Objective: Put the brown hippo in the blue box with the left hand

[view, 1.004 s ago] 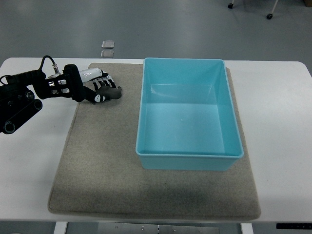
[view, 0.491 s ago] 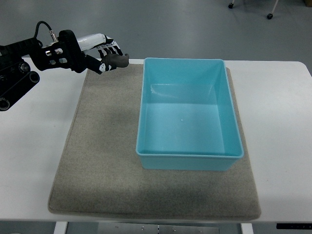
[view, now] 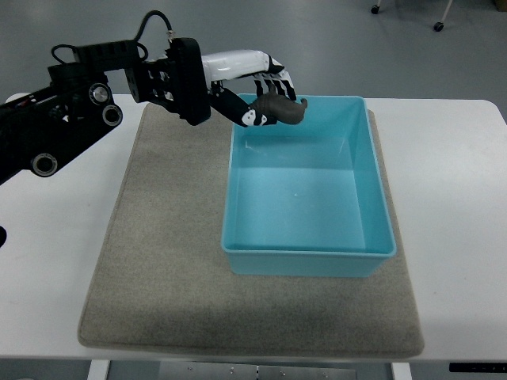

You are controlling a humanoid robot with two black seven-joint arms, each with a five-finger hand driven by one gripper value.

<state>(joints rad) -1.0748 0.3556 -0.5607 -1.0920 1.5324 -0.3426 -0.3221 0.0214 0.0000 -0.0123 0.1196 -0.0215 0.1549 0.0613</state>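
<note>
Top view: left hand (view: 253, 83) comes in from the upper left, fingers (view: 277, 81) curled around the brown hippo (view: 277, 109), which is held clear of the desk (view: 55, 237). Hippo's long axis runs roughly left-right, dark end poking right past the fingertips, the pale patch on the side toward the arm being part of the gripper. Key relation: hippo sits right at the far-left corner of the blue box (view: 307, 253), appearing just over the back rim, not yet well over the open interior. Bulk of the box floor lies to the right of and nearer than the hand, so my read is the move needs more travel that way before release, else the toy could clip the rim or drop outside onto the grey mat (view: 158, 277). Box is empty. Right arm not visible.
</note>
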